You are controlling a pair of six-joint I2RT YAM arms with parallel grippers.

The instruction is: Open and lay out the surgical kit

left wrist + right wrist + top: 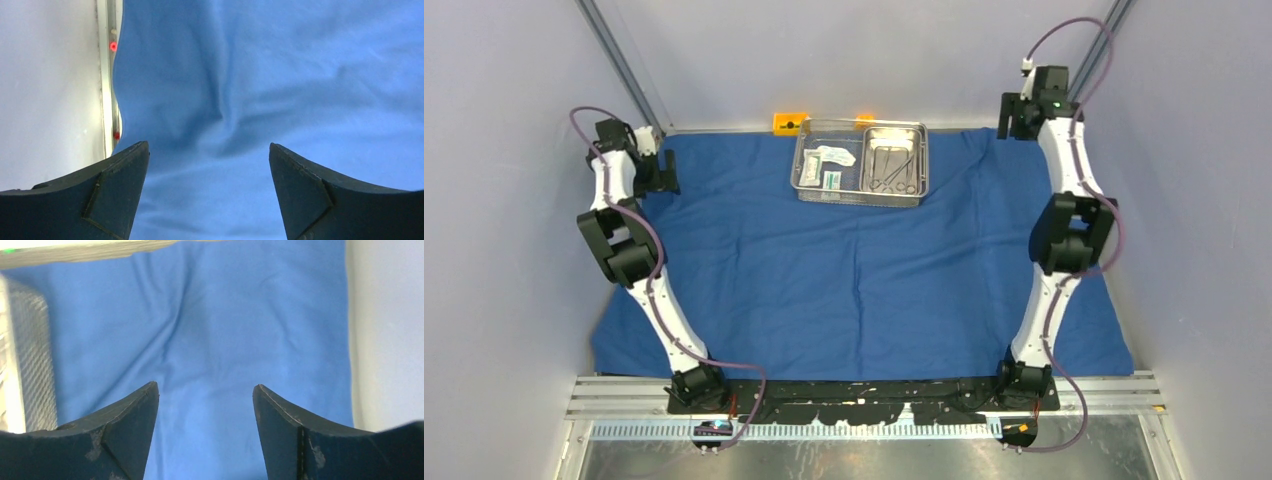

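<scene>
Cloth wrap (864, 290) spread open, blue, creased

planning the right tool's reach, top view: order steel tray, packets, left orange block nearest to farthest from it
From the right tool:
1. steel tray, right side of the basket
2. packets, basket's left side
3. left orange block, behind its left corner

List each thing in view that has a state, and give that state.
blue cloth wrap: unfolded, spread flat.
mesh basket: upright on the wrap, loaded.
steel tray: inside the basket, holding instruments.
packets: lying in the basket.
left gripper: open, empty.
right gripper: open, empty.
</scene>
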